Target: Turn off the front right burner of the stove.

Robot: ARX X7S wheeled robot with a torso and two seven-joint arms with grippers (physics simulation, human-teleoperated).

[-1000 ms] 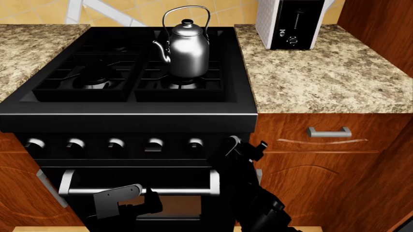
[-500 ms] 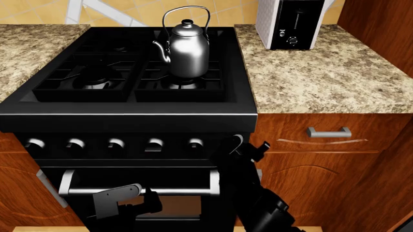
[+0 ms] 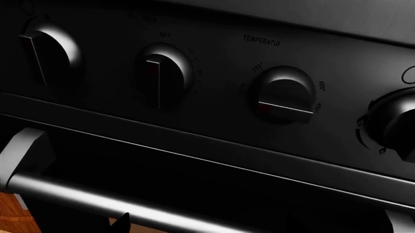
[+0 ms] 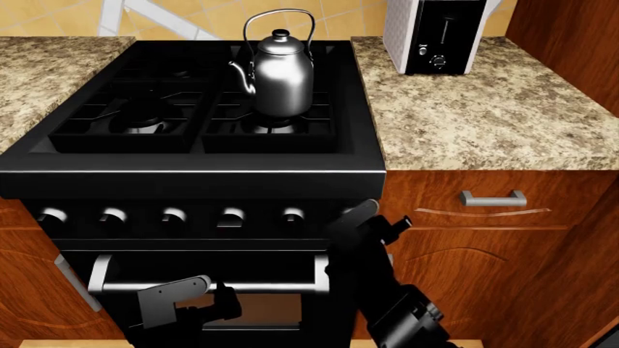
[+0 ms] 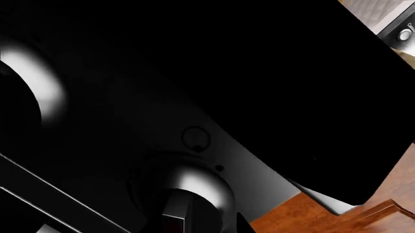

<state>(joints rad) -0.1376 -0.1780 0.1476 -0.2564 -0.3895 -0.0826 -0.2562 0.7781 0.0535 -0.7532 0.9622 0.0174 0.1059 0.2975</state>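
The black stove (image 4: 193,170) takes up the left and middle of the head view. The front right burner (image 4: 275,127) sits in its black grate, with a steel kettle (image 4: 280,72) standing just behind and over it. Five silver-tipped knobs (image 4: 230,216) show in a row; the rightmost one is hidden behind my right gripper (image 4: 360,216). In the right wrist view that knob (image 5: 194,199) lies between the jaws, with one fingertip (image 5: 241,224) beside it. My left gripper (image 4: 225,301) hangs low before the oven door, open and empty; one fingertip (image 3: 120,222) shows under the oven handle (image 3: 97,201).
A white and black toaster (image 4: 435,32) stands on the granite counter (image 4: 483,109) to the right. A wooden drawer with a silver handle (image 4: 493,197) is right of my right arm. The oven-door bar handle (image 4: 208,286) runs above my left gripper.
My right gripper has rotated at the rightmost knob; its outer finger swung right and slightly down. The left arm has barely moved.
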